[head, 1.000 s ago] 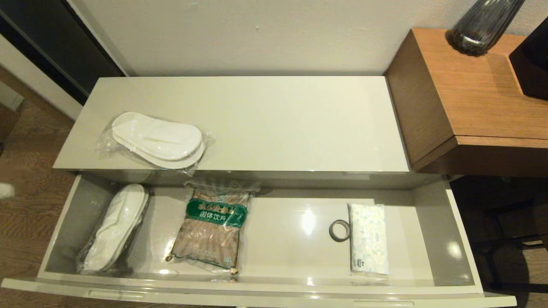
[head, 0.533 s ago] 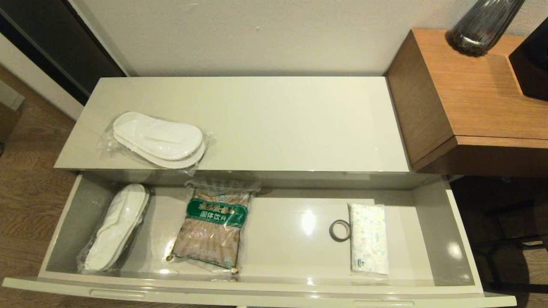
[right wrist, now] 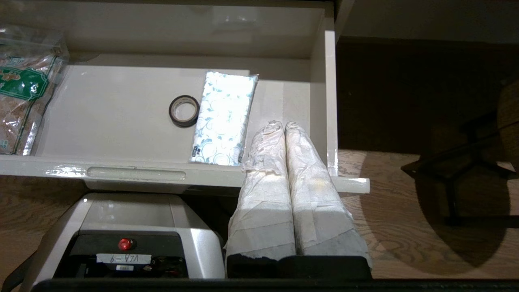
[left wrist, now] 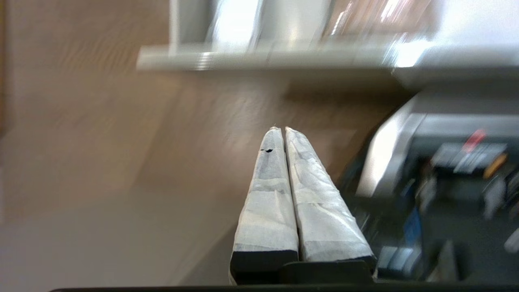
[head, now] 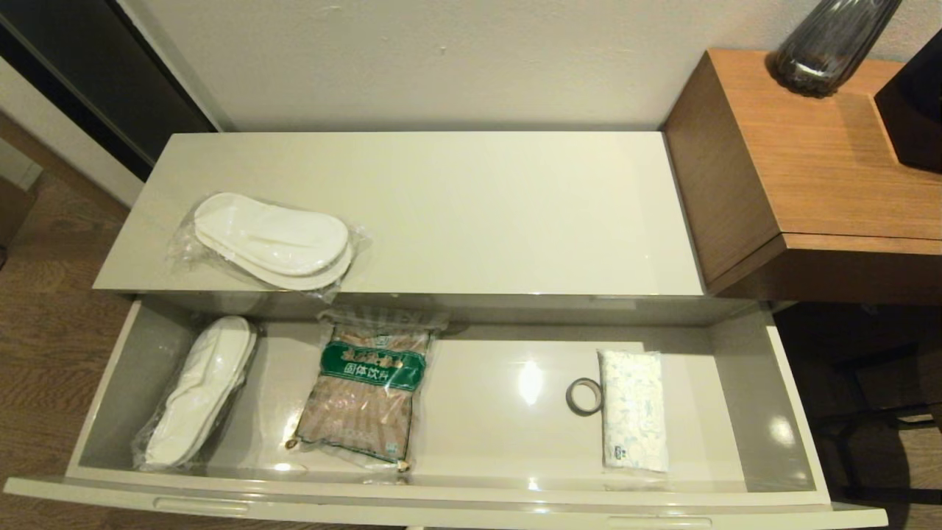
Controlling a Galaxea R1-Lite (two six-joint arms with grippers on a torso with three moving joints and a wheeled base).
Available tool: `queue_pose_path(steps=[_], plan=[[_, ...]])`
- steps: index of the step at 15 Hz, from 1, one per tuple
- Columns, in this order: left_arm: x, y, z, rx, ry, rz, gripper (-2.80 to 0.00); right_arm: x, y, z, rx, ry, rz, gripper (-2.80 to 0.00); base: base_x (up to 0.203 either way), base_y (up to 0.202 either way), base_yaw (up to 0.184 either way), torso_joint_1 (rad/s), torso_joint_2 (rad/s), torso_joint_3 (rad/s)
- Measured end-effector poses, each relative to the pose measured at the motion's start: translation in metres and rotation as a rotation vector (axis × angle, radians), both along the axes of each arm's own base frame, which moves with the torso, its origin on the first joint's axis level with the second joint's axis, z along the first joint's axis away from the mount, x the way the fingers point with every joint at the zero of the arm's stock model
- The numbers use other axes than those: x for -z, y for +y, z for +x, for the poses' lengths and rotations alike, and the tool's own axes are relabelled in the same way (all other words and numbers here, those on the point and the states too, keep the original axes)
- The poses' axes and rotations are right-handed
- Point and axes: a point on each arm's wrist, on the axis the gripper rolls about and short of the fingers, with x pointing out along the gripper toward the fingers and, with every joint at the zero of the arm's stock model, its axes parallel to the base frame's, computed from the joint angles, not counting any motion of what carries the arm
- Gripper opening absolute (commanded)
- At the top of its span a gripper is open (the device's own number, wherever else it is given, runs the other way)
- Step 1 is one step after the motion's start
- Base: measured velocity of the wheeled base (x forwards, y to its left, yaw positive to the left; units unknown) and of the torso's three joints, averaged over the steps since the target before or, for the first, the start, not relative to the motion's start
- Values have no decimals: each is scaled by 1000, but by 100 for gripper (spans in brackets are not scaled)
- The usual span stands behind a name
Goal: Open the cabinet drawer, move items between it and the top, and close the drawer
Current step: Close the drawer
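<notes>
The cabinet drawer (head: 791,412) stands pulled fully out. Inside lie a bagged slipper pair (head: 197,390) at the left, a black tape roll (head: 583,396) and a white patterned packet (head: 633,419) at the right. Another bagged slipper pair (head: 271,241) rests on the cabinet top (head: 478,213). Neither gripper shows in the head view. The left gripper (left wrist: 280,129) is shut and empty, low over the wooden floor, in front of the drawer's left part. The right gripper (right wrist: 279,124) is shut and empty near the drawer's front right corner, beside the packet (right wrist: 224,117) and tape roll (right wrist: 184,110).
A brown snack bag with a green label (head: 366,390) lies in the drawer's middle. A taller brown wooden side table (head: 817,169) with a dark glass vase (head: 828,44) stands right of the cabinet. The robot's base (right wrist: 125,231) sits below the drawer front.
A pale blur at the far left edge of the head view one second ago is gone. Drawer and items have not moved.
</notes>
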Motion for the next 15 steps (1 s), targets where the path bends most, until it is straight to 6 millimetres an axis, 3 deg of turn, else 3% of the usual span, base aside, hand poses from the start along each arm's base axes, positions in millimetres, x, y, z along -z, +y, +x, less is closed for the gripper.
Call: queue_pose_path(steps=[3, 7, 9, 15], plan=[[9, -1, 35, 31, -168, -24, -280, 0, 0, 0, 0, 0, -1, -280, 0, 0, 0, 0, 0, 0], [50, -2, 77, 65, -289, 45, -280, 0, 0, 0, 0, 0, -1, -280, 0, 0, 0, 0, 0, 0], [50, -3, 80, 134, -379, -12, -280, 0, 0, 0, 0, 0, -1, -280, 0, 0, 0, 0, 0, 0], [61, -4, 82, 164, -298, -109, -280, 0, 0, 0, 0, 0, -1, -280, 0, 0, 0, 0, 0, 0]])
